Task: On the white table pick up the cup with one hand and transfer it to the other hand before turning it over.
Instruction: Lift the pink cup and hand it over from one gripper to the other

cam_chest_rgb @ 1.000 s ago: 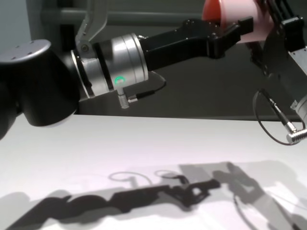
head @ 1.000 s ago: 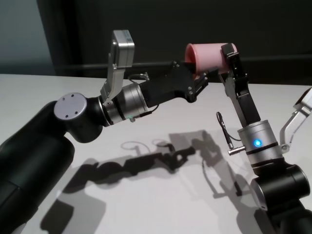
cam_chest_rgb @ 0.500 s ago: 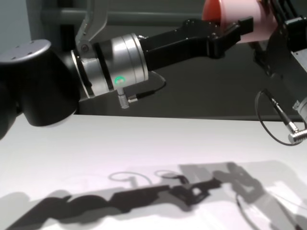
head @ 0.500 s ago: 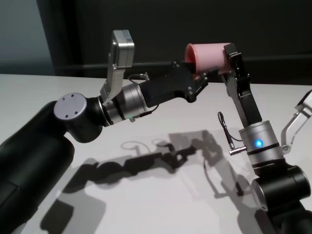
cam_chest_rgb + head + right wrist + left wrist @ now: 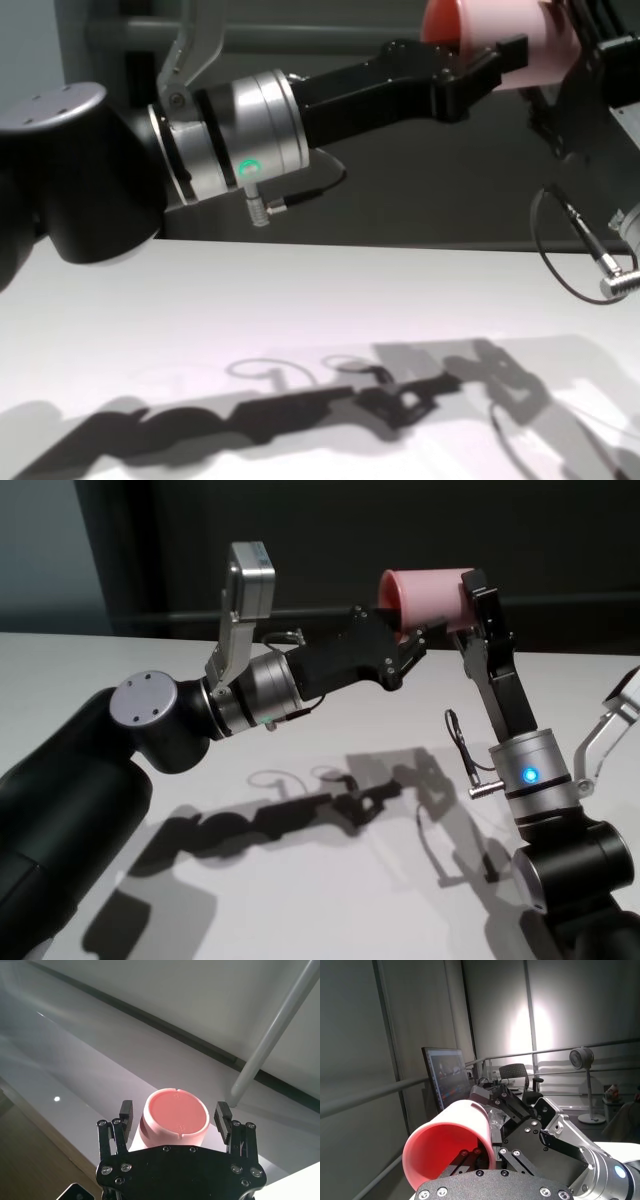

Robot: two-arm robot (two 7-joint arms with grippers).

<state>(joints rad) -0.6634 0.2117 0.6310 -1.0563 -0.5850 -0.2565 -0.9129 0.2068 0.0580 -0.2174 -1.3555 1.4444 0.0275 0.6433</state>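
White table (image 5: 300,900) sits below everything, bare here apart from arm shadows; both arms are raised well above it. Cup (image 5: 425,597) is in the air, high over the table's far side, lying roughly sideways, mouth toward the left arm, base toward the right arm. Left gripper (image 5: 408,638) is clamped on the cup's rim wall, one finger inside the mouth; the left wrist view shows the open mouth just past its knuckles. Right gripper (image 5: 175,1116) has its jaws spread wide on either side of the cup's base end, pads beside the wall with gaps showing, not squeezing. Over the last second almost nothing shifts: the cup stays put, the left grip holds, the right arm nudges only slightly and stays open. So the handover looks stalled mid-way: the receiver is in position, not yet closed, and the flip is not started.
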